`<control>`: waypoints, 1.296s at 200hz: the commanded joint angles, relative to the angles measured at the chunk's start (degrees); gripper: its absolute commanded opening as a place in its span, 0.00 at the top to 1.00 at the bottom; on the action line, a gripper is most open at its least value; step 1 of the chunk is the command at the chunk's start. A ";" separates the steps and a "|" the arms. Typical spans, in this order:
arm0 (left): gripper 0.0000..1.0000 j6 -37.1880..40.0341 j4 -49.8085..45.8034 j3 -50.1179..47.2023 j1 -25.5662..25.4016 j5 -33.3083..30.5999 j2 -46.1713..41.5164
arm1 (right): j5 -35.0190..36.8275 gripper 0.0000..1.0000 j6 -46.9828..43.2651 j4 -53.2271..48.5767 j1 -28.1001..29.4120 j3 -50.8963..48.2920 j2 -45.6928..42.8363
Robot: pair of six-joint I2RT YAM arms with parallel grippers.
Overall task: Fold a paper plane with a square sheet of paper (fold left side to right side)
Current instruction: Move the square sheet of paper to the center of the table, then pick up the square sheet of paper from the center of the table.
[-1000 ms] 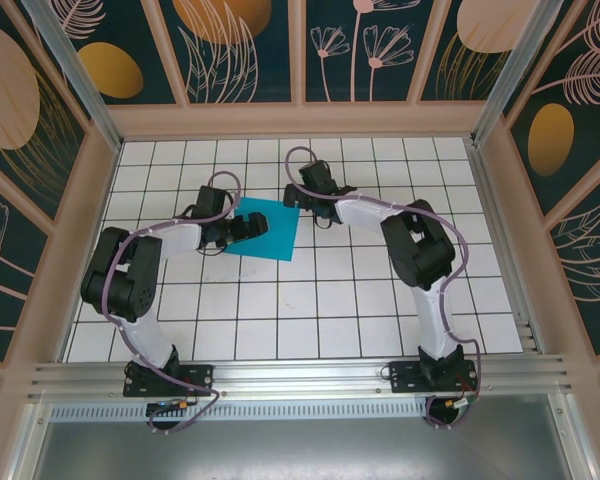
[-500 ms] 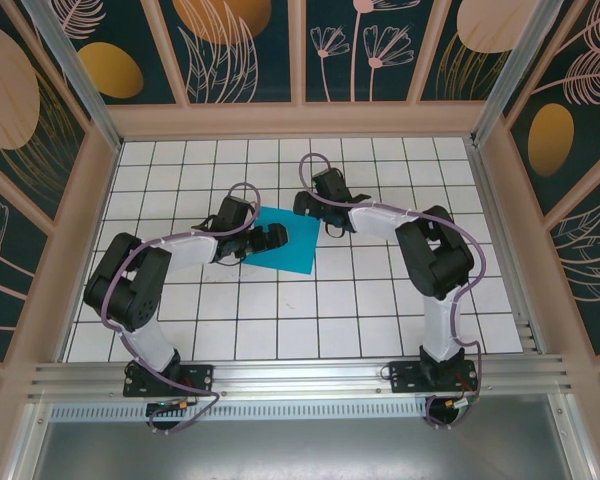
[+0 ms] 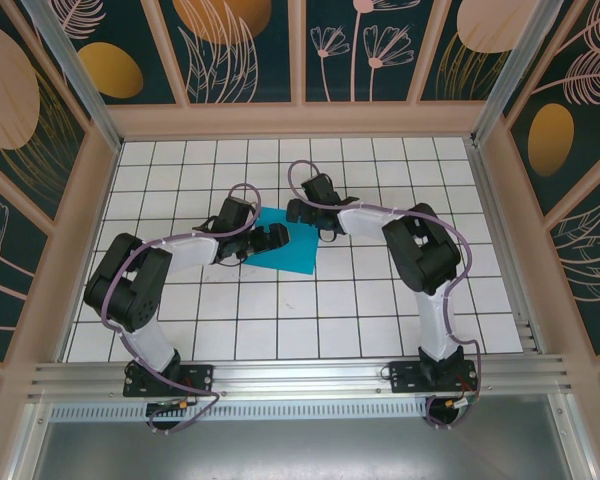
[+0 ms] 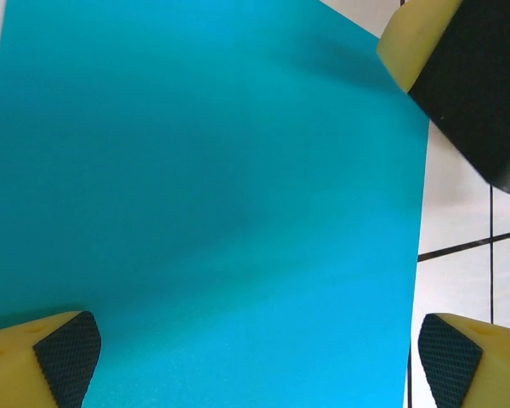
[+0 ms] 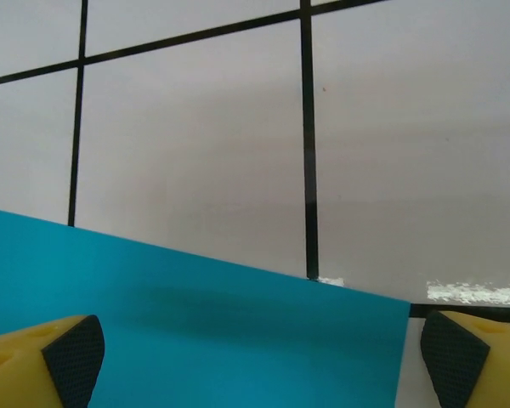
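My left gripper [image 4: 255, 361] hangs spread wide over the flat square sheet of paper [image 3: 292, 252], gripping nothing. My right gripper [image 5: 259, 361], equally wide, sits over its edge.

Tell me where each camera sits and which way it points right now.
Top external: fixed above and behind the arm bases, looking down on the table; both arms show, left fingers and right fingers at the blue paper.
Left wrist: on the left arm, looking down onto the paper; its open fingers at the bottom corners, one right finger top right.
Right wrist: on the right arm, looking down at the paper's edge and white tiles; its open fingers at the bottom corners.
Shared: all three see the paper.
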 commanded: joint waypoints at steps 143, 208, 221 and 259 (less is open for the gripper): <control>0.02 -1.54 -2.78 -2.64 -0.99 2.80 0.50 | -10.76 0.19 1.70 -0.84 4.17 -2.11 -1.18; 0.02 -2.37 -0.36 -2.79 -0.96 4.42 -0.70 | -17.05 0.52 -0.55 0.54 3.52 -3.41 -3.22; 0.02 -2.44 -0.11 -2.77 -0.97 4.44 -0.84 | -17.45 0.58 -0.77 0.70 3.23 -3.66 -3.47; 0.01 -2.20 -0.32 -2.26 -0.92 4.08 -4.27 | -19.91 0.67 -0.99 2.81 1.74 -6.20 -5.32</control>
